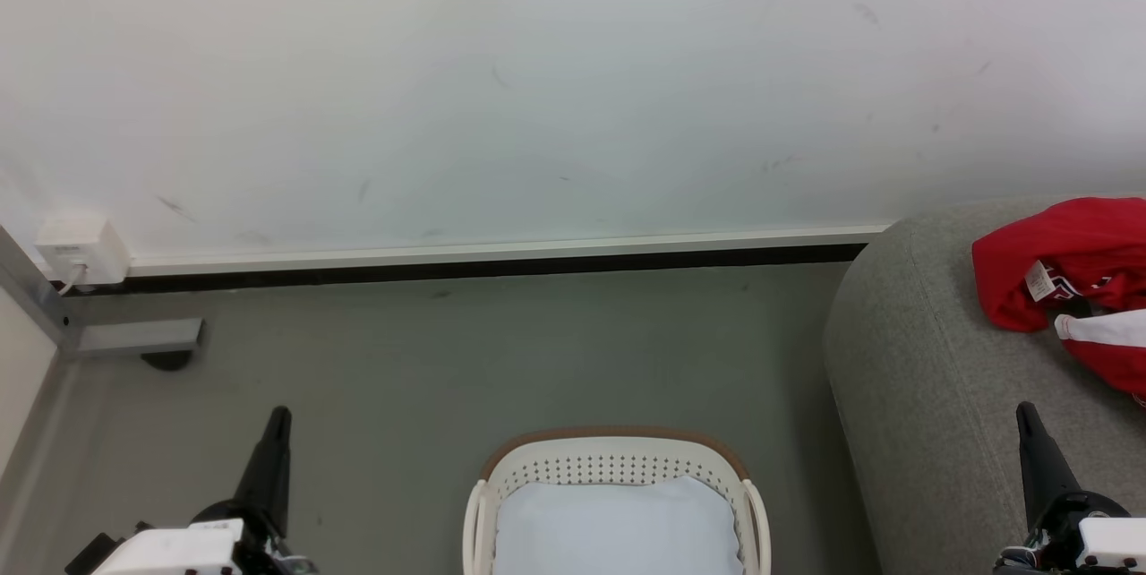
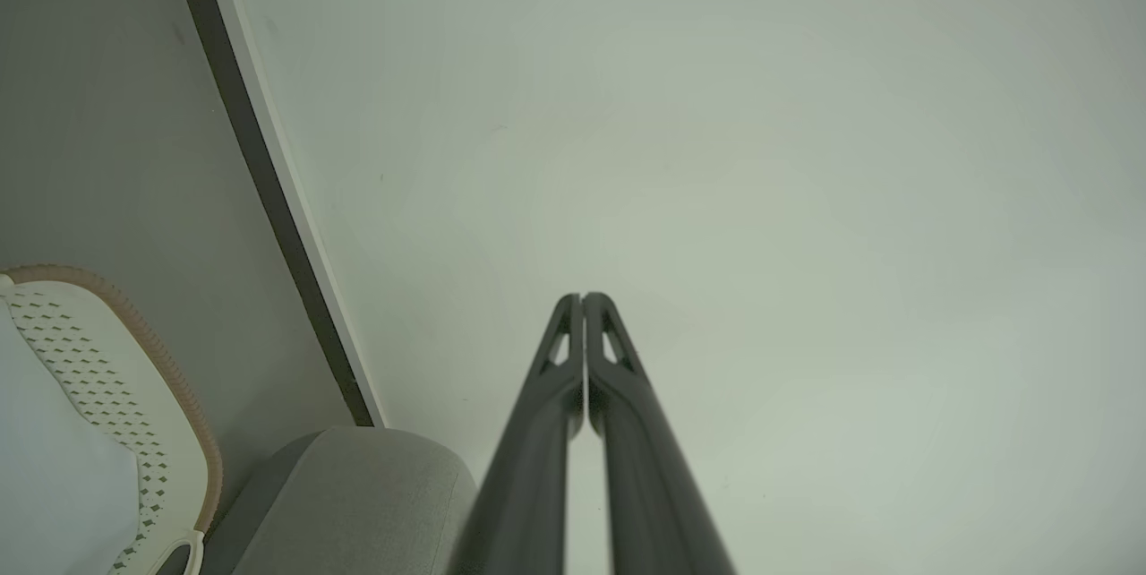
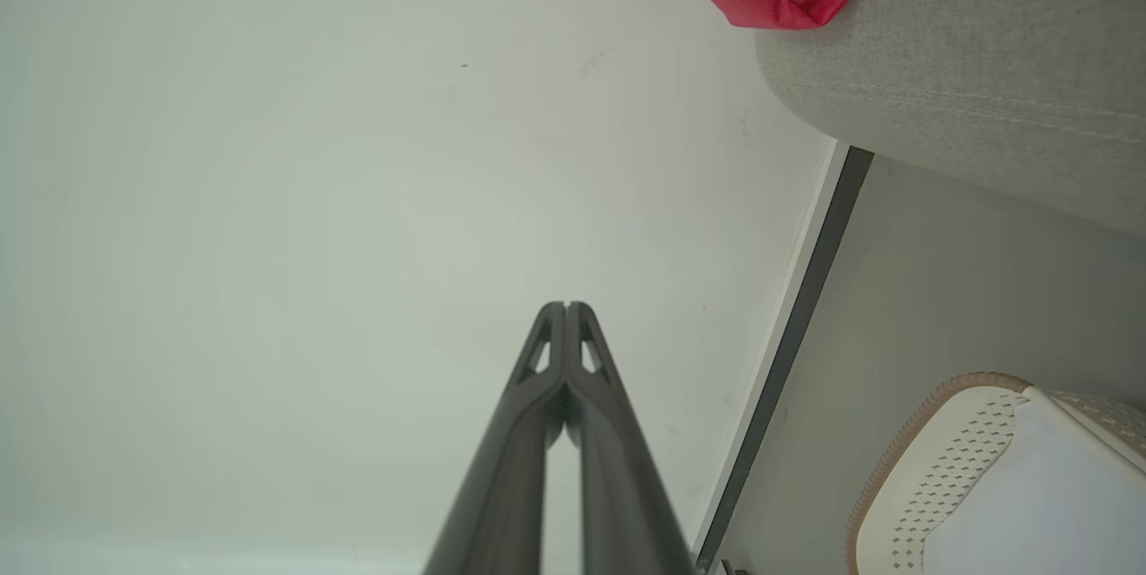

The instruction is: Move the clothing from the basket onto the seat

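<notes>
There is one basket (image 1: 618, 448), and one white pad (image 1: 618, 526) lies in it. There is one seat (image 1: 913, 360). On it I count one red heap of clothing (image 1: 1065, 257); how many garments it holds I cannot tell. There are two pincers, the left pincer (image 1: 279, 418) and the right pincer (image 1: 1025, 414). One small white box (image 1: 76, 248) sits on the wall (image 1: 573, 91).

I am seeing the cream-white perforated plastic laundry basket (image 1: 618, 467) giving off a smooth, faint sheen, its brown rim (image 1: 618, 433) looking ribbed. Inside the basket, the plain white flat pad (image 1: 618, 530) is looking soft and matt. Right of the basket, the large light-grey upholstered sofa (image 1: 904, 396) is showing a coarse woven cloth, and the bright red soft fabric garments (image 1: 1074, 244) are looking smooth, faintly shiny.
</notes>
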Robot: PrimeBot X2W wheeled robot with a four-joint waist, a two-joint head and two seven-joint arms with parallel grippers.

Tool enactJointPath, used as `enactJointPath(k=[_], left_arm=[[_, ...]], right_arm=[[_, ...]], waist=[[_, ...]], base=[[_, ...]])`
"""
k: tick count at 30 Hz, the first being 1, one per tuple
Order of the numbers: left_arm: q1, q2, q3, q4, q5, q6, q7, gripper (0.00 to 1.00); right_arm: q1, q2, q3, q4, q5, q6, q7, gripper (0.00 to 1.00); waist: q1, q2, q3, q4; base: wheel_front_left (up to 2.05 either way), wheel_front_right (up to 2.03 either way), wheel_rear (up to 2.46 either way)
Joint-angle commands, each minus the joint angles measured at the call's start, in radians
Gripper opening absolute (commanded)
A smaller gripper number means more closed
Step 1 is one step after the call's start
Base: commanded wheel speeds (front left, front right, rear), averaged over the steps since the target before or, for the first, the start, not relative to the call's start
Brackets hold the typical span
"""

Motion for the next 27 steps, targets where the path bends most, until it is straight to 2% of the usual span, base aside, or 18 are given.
enactJointPath(k=[1, 27], left_arm=[[-0.006, 0.002, 0.002, -0.001, -0.012, -0.005, 0.005, 0.00], [-0.006, 0.002, 0.002, -0.001, -0.012, -0.005, 0.005, 0.00]], right_arm=[[-0.005, -0.006, -0.004, -0.006, 0.000, -0.002, 0.004, 0.00], [-0.005, -0.006, -0.003, -0.006, 0.001, -0.002, 0.004, 0.00]], waist=[[0.0000, 0.0000, 0.000, 0.000], [0.0000, 0.0000, 0.000, 0.000]], base=[[0.00, 0.00, 0.00], [0.00, 0.00, 0.00]])
